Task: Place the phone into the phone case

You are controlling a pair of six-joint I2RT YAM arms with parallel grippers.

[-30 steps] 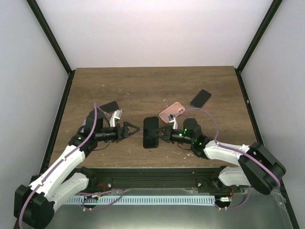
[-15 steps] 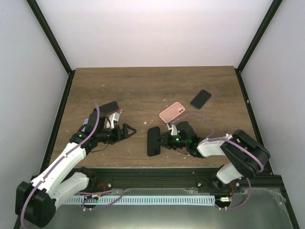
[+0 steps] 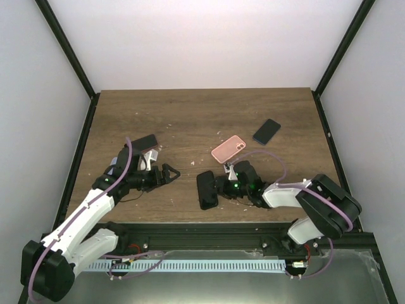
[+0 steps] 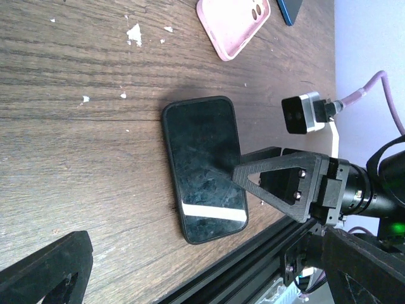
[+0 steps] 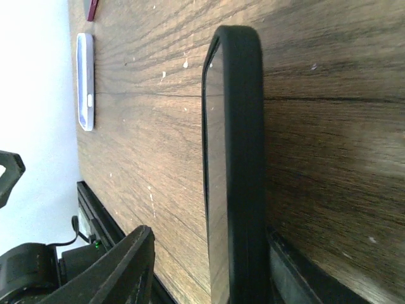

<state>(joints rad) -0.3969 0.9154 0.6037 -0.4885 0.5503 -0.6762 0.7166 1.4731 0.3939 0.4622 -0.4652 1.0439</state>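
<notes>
Black, glossy-screened slab phone (image 3: 205, 189) rests tilted, right long edge raised, screen facing up and left, on the brown wooden counter (image 3: 190, 120) close to its near edge, its long axis running near to far with the far end leaning slightly left. The right end effector (image 3: 221, 185) straddles its right long edge, jaws seemingly spread rather than clamped; the left end effector (image 3: 171, 173) hangs spread, well apart. Levering one edge could skid it off the counter.

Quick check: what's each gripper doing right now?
Left gripper: open, holding nothing.
Right gripper: open, fingers either side of the black-cased phone at its end, one finger clear of the screen.
</notes>
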